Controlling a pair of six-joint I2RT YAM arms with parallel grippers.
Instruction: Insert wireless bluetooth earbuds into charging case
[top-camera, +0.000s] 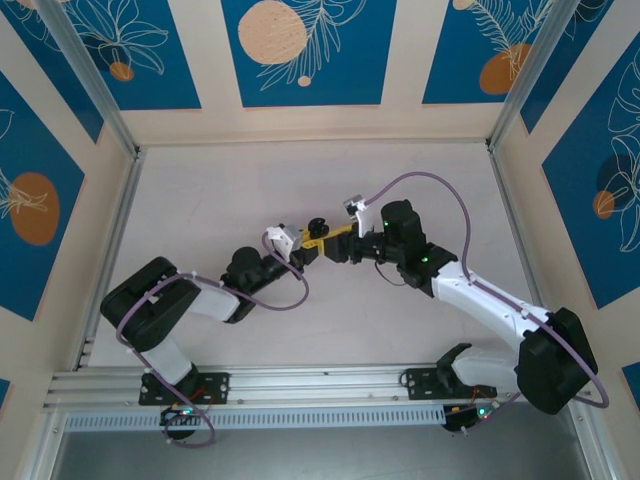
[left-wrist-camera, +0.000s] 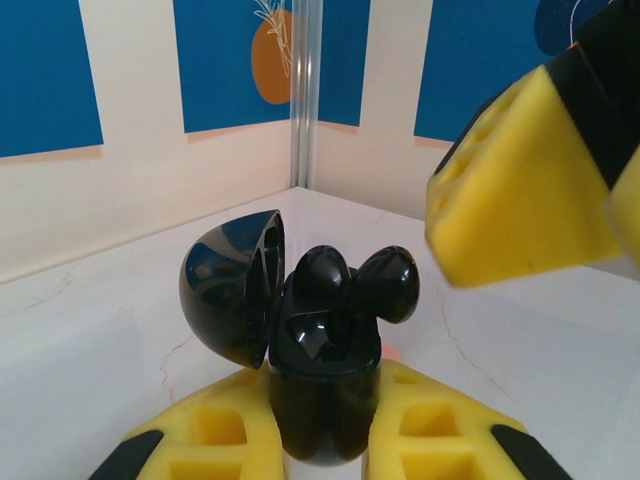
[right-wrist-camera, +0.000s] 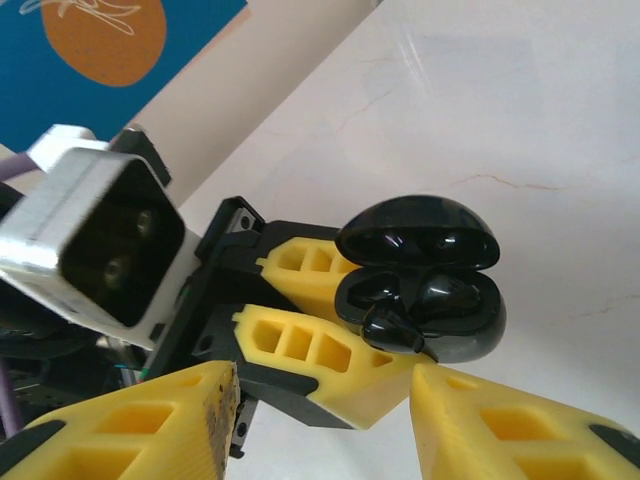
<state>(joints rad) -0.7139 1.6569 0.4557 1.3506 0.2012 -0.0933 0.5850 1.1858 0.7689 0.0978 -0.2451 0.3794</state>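
My left gripper (left-wrist-camera: 320, 445) is shut on the lower body of the black charging case (left-wrist-camera: 322, 400), holding it upright above the table with its lid (left-wrist-camera: 225, 290) swung open to the left. One black earbud (left-wrist-camera: 320, 275) sits in the far socket. The second earbud (left-wrist-camera: 392, 283) leans out over the case's right rim, tilted and only partly in its socket; it also shows as the earbud (right-wrist-camera: 392, 328) across the case's near edge. My right gripper (right-wrist-camera: 325, 425) hovers just beside the case (right-wrist-camera: 450, 310), open, with nothing between its fingers (right-wrist-camera: 500, 425).
Both grippers meet over the middle of the pale table (top-camera: 300, 180). A tiny pink piece (left-wrist-camera: 392, 352) lies on the table just behind the case. Patterned blue and cream walls (top-camera: 300, 50) enclose the far end and both sides.
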